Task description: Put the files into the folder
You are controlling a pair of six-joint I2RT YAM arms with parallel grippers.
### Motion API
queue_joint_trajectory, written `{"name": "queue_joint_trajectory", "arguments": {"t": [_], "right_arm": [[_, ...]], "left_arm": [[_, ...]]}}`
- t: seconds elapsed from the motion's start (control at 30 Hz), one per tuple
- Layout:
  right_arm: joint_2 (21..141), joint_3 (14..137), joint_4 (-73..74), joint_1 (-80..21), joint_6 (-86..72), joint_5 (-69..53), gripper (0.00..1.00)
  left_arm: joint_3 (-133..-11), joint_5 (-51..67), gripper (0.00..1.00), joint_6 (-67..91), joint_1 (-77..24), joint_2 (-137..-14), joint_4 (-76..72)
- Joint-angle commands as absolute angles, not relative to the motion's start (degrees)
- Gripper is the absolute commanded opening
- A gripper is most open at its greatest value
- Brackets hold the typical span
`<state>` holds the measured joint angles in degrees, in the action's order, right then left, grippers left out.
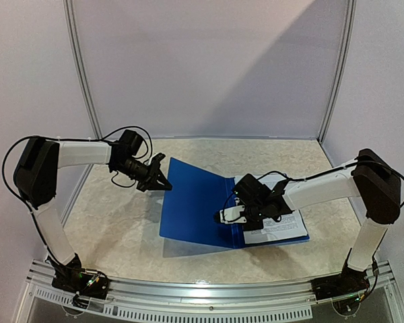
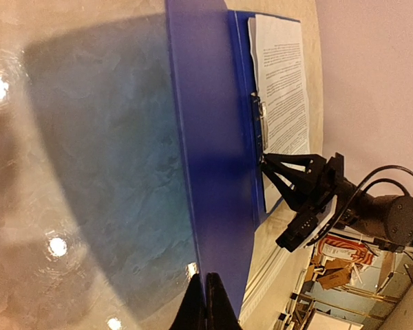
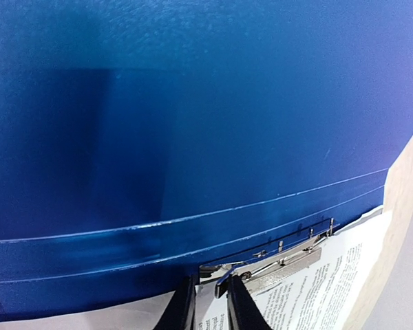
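Note:
The dark-blue folder [image 1: 192,202] lies open in the middle of the table, its left cover [image 2: 213,137] lifted at an angle. My left gripper [image 2: 206,278] is shut on that cover's far edge and holds it up [image 1: 167,186]. White printed files [image 1: 279,225] rest on the right half, their left edge under the metal spine clip [image 3: 282,261]. My right gripper [image 3: 211,282] sits low at the near end of the clip. Its jaws are slightly apart, and the clip's lever tip stands between them, against the right finger. From the left wrist view its fingertips [image 2: 265,159] touch the spine.
The marble-patterned table [image 1: 114,222] is walled by pale panels behind and at both sides. A metal rail [image 1: 209,296] runs along the near edge between the arm bases. The raised cover casts a shadow on the table to its left.

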<state>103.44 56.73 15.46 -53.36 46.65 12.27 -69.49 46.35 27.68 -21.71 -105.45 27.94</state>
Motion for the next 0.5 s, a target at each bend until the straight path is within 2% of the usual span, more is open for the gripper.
{"name": "queue_joint_trajectory", "arguments": {"t": [0.0, 0.13, 0.33, 0.47], "right_arm": [[104.49, 56.07, 21.04, -53.89, 45.8, 11.39, 0.18], [103.23, 56.21, 20.78, -53.87, 45.01, 11.98, 0.27], [102.19, 56.38, 20.81, -53.87, 44.56, 13.14, 0.32], [101.25, 56.13, 21.68, -53.88, 44.31, 12.96, 0.43]], "left_arm": [[-70.38, 47.15, 0.0, 27.15, -22.63, -106.39, 28.21], [-70.36, 47.04, 0.0, 27.13, -22.64, -106.27, 28.29], [-70.39, 47.03, 0.0, 27.11, -22.6, -106.02, 28.21], [-70.4, 47.05, 0.0, 27.08, -22.67, -106.08, 28.25]]}}
